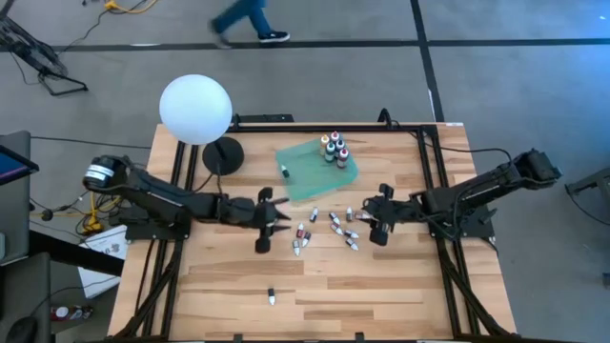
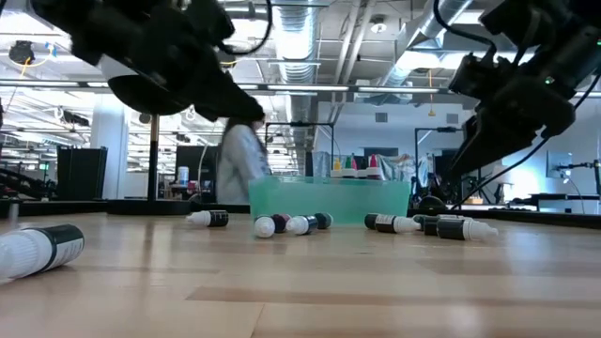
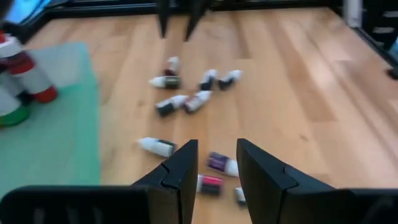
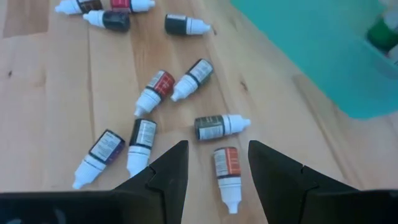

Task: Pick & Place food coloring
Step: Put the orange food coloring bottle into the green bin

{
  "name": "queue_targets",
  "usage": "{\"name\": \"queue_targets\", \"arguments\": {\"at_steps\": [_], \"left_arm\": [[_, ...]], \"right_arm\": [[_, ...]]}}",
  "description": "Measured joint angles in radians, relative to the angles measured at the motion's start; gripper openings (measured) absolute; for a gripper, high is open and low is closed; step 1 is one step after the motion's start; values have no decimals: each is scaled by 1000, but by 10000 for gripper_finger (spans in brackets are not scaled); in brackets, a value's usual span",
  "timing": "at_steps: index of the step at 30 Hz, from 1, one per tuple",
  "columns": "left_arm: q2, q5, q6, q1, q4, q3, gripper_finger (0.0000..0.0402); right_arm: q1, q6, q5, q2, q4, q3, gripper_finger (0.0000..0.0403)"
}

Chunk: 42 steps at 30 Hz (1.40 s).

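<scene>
Red-label bottle (image 4: 227, 168) lying on tabletop (image 1: 381, 286) right between right gripper (image 4: 213, 163) jaws, jaws apart, empty. Lower straight, squeeze bottle middle, lift slow. Left gripper (image 3: 211, 163) jaws apart too, above pink bottle (image 3: 210, 184). Green tray (image 1: 305, 171) near, beyond.

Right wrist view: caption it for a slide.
Open right gripper poised above a red-labelled dropper bottle among scattered bottles.

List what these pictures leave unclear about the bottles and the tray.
- Bottle labels: too small in the high view, blurred in the left wrist view.
- Green tray: cut off by the right wrist picture's edge.
- Upright bottles: low view, lower parts hidden behind the tray wall.
- Lone bottle: blurred, cut by the edge.
</scene>
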State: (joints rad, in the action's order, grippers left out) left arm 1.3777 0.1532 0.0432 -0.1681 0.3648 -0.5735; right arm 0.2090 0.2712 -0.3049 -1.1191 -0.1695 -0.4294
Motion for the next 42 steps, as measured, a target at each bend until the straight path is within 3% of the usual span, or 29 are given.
{"name": "queue_targets", "arguments": {"at_steps": [7, 17, 27, 38, 42], "left_arm": [[-5, 87, -36, -94, -2, 0, 105], [-5, 89, -37, -95, -12, 0, 105], [-5, 89, -37, -95, -16, 0, 105], [-5, 89, -37, -95, -18, 0, 105], [-5, 89, -37, -95, -18, 0, 105]], "right_arm": [[-17, -6, 28, -3, -28, 0, 159], [-37, 41, 19, -194, 0, 0, 159], [-54, 38, 31, -278, 51, -3, 156], [-39, 43, 35, -272, 57, 0, 79], [-39, 43, 38, -273, 65, 0, 71]]}}
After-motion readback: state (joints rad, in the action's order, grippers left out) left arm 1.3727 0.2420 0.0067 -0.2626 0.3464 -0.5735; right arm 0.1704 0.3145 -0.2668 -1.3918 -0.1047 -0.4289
